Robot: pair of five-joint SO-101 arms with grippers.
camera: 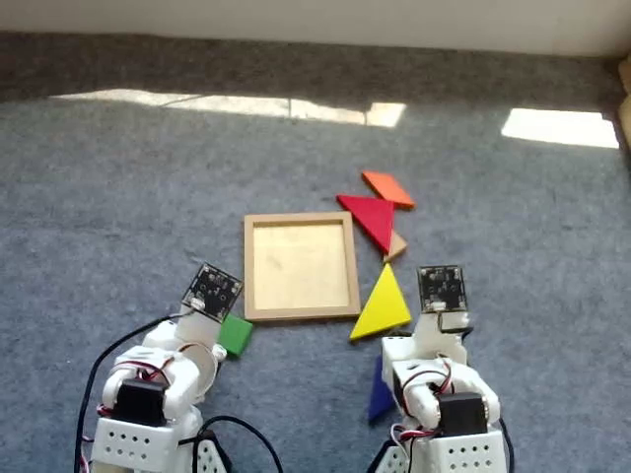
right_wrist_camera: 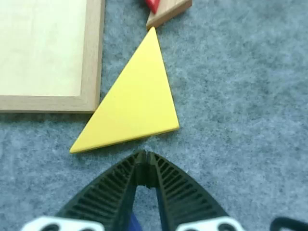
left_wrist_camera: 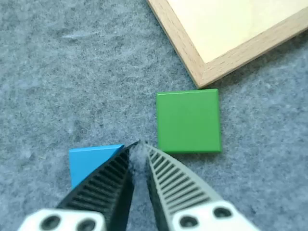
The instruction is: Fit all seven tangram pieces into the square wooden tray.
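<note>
The square wooden tray (camera: 249, 268) lies empty mid-table. A green square (camera: 235, 335) sits off its near left corner, and a yellow triangle (camera: 383, 304) off its near right. Beyond lie a red triangle (camera: 370, 219), an orange piece (camera: 387, 188) and a tan piece (camera: 395, 246). A dark blue piece (camera: 380, 389) rests beside the right arm. My left gripper (left_wrist_camera: 139, 143) is shut on nothing, tips between the green square (left_wrist_camera: 188, 121) and a light blue triangle (left_wrist_camera: 91, 161). My right gripper (right_wrist_camera: 146, 155) is shut and empty, just short of the yellow triangle (right_wrist_camera: 134, 103).
Everything lies on grey carpet. The tray's corner (left_wrist_camera: 192, 67) is just beyond the green square, and its rim (right_wrist_camera: 94, 57) runs beside the yellow triangle. The tan piece (right_wrist_camera: 168, 12) touches the yellow triangle's far tip. Open carpet stretches left of the tray.
</note>
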